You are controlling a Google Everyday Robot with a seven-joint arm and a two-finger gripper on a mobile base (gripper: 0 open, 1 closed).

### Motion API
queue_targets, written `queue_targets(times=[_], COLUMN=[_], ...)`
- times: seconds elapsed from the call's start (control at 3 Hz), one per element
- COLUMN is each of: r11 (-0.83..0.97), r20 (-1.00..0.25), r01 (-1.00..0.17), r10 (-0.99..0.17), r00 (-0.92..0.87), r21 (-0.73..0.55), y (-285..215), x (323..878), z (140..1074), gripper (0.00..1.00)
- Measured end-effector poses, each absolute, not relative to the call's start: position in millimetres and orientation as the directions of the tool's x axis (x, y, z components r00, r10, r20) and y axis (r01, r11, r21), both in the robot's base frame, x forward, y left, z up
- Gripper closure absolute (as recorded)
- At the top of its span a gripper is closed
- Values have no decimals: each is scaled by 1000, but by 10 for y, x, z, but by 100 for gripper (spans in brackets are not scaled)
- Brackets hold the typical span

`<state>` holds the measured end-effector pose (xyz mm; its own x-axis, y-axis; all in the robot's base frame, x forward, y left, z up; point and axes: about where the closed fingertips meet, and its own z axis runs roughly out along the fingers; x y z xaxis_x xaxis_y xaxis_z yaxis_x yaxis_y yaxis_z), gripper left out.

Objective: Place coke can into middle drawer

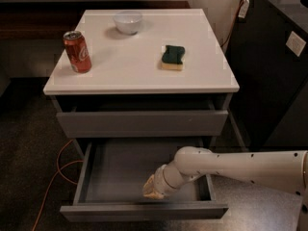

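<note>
Inside the open middle drawer (120, 170), near its front, sits my gripper (154, 189), open or closed I cannot tell; the coke can (77, 51) stands untouched on the cabinet top (134, 57), so I judge fetching it comes next.

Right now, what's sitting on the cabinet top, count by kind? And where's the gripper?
coke can: 1
white bowl: 1
green sponge: 1
Total: 3
The gripper is low in the open middle drawer, near its front, nowhere near the can.
</note>
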<state>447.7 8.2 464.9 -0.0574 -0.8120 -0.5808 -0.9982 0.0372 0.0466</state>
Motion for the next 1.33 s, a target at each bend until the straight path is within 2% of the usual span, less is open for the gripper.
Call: queue_targets(times=[0.33, 1.33], r11=[52, -28], r20=[-581, -589], r01=[-998, -999], r10=[-811, -807], r00=[-62, 45], r21=[34, -38], y=[39, -26], x=[4595, 4633], z=[4743, 5451], gripper=[100, 28])
